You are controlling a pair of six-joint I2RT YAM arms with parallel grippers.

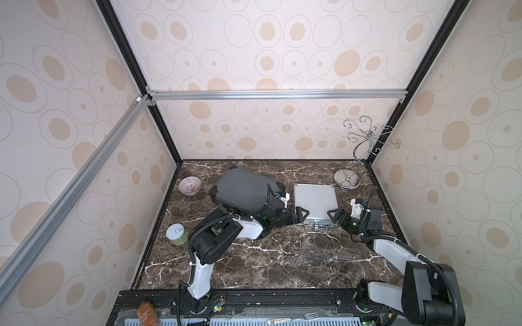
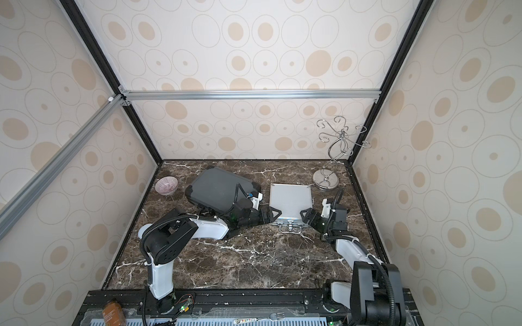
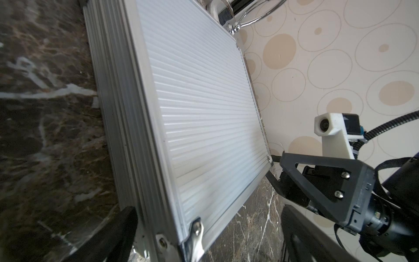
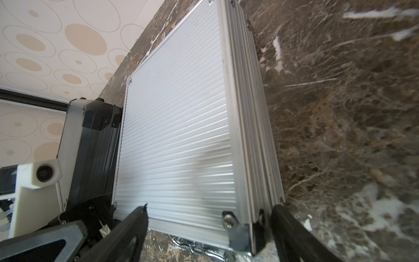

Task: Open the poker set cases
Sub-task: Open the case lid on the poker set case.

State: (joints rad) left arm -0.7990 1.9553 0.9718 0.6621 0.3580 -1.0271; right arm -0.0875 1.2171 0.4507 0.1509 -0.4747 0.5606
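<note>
Your left fingers [image 3: 122,226] and right fingers [image 4: 132,228] are spread and empty astride the near corners of the closed silver aluminium case [image 1: 315,201], flat on the bench [image 1: 282,259] beside the dark grey case [image 1: 243,192], probably bracing it for lid-opening.

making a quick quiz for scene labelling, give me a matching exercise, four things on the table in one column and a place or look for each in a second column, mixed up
Things
1. silver case
2. dark grey case
3. pink bowl
4. wire stand

Descriptions
A. back right corner of the table
B. back left, close to the side panel
C. lies askew, black corners
D. ribbed, lid shut, chrome handle on its near side

Pairs: 1-D, 2-C, 3-B, 4-A
</note>
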